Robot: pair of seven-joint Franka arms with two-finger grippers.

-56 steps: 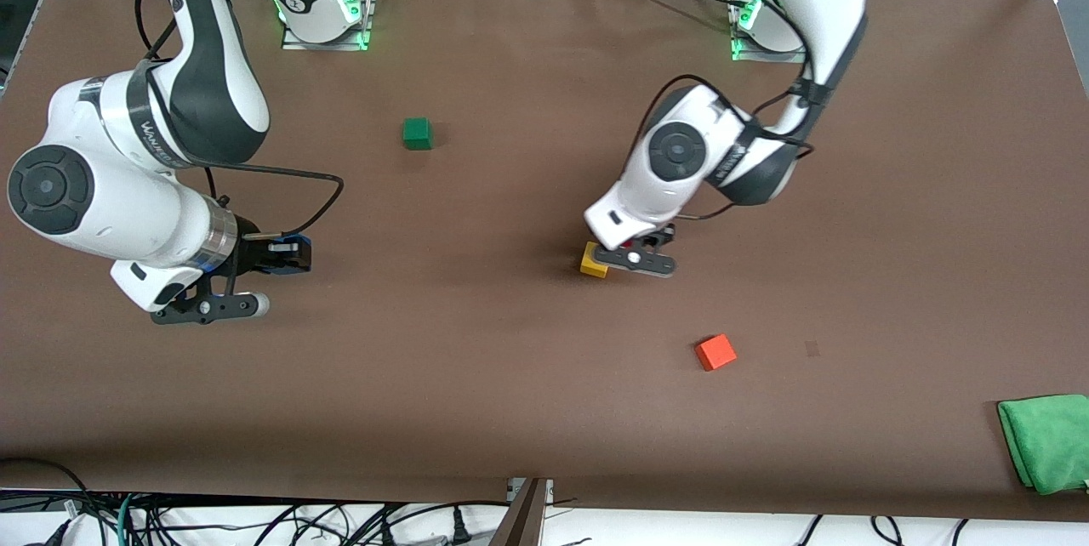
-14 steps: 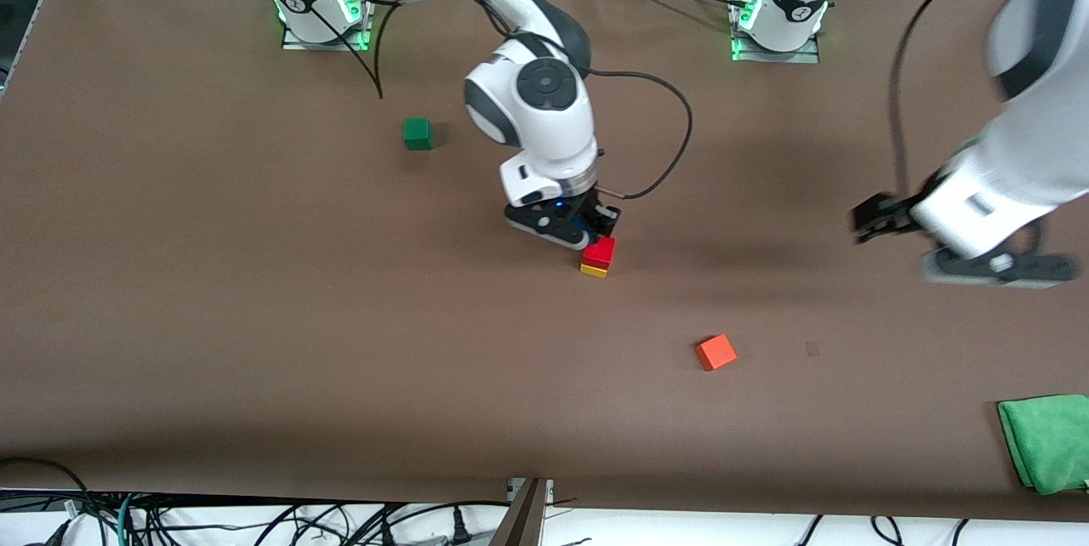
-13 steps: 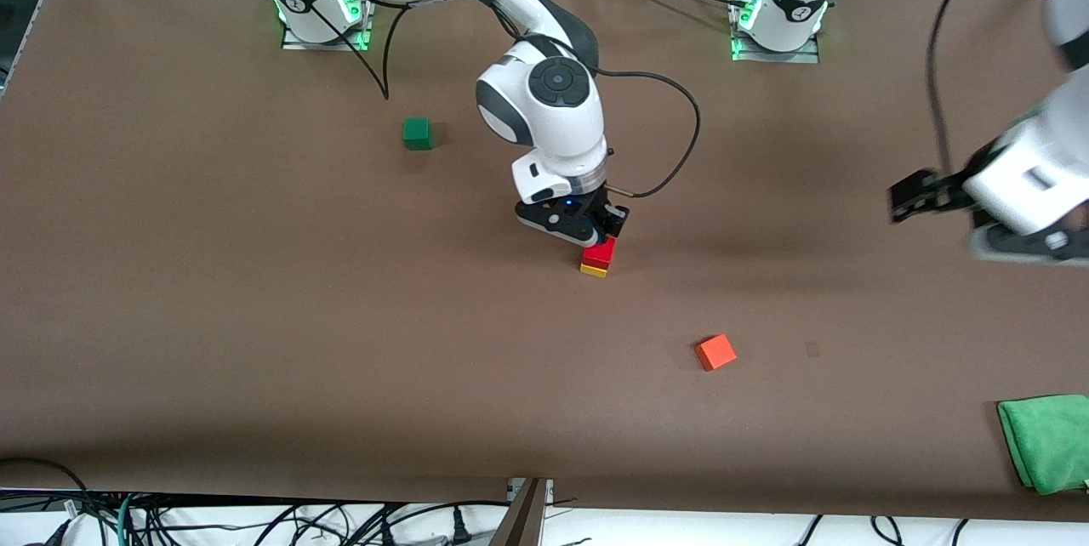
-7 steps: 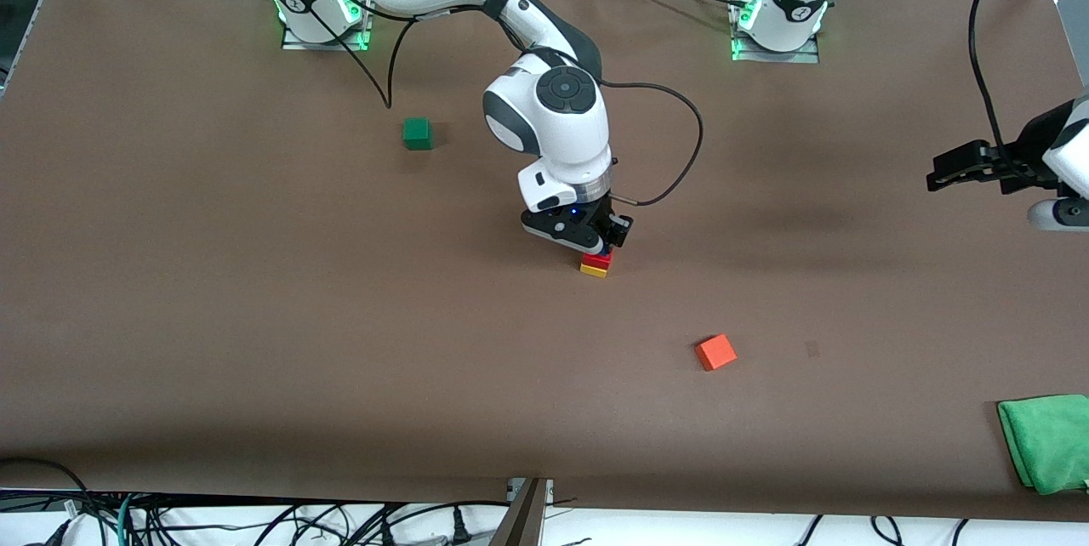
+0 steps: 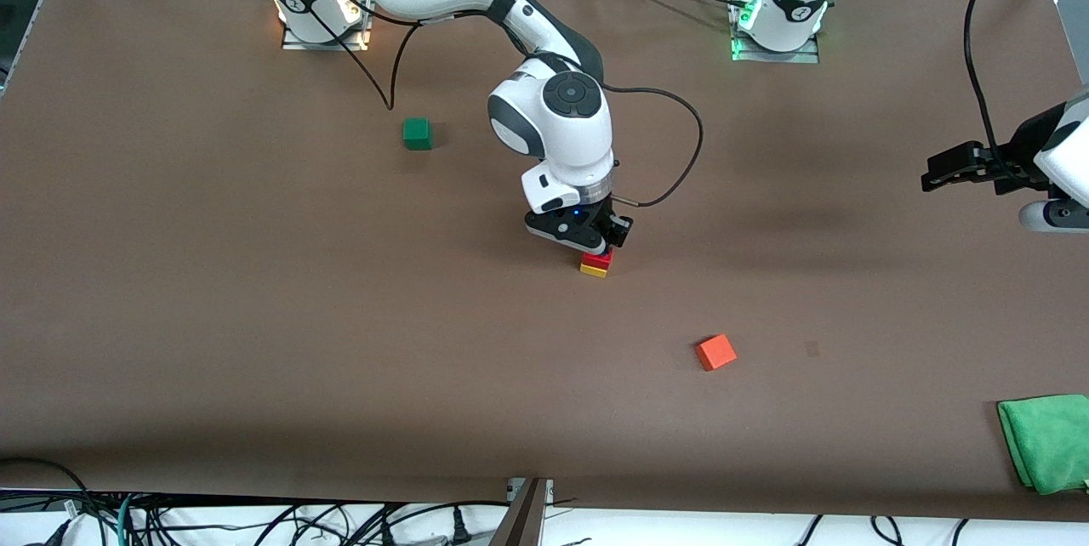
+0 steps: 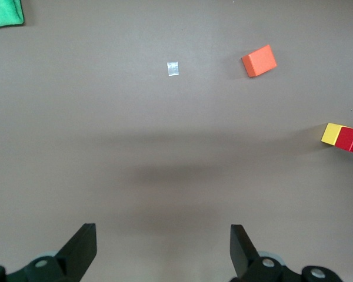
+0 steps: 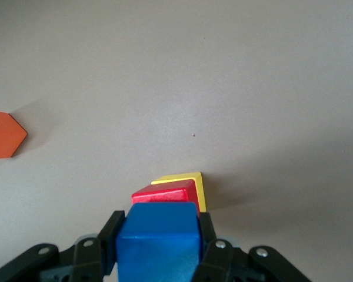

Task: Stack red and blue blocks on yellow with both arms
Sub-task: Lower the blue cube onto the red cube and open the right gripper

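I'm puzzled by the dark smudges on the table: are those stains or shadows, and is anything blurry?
Front view: soft dark patches on the table look like arm shadows, not stains; everything is sharp. Left wrist view: a broad faint shadow band crosses the table above the left gripper. Right wrist view: the blue block looms large, slightly soft, in the right gripper.

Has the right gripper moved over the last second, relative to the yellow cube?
No. The right gripper, shut on the blue block, has held still over the red block on the yellow cube.
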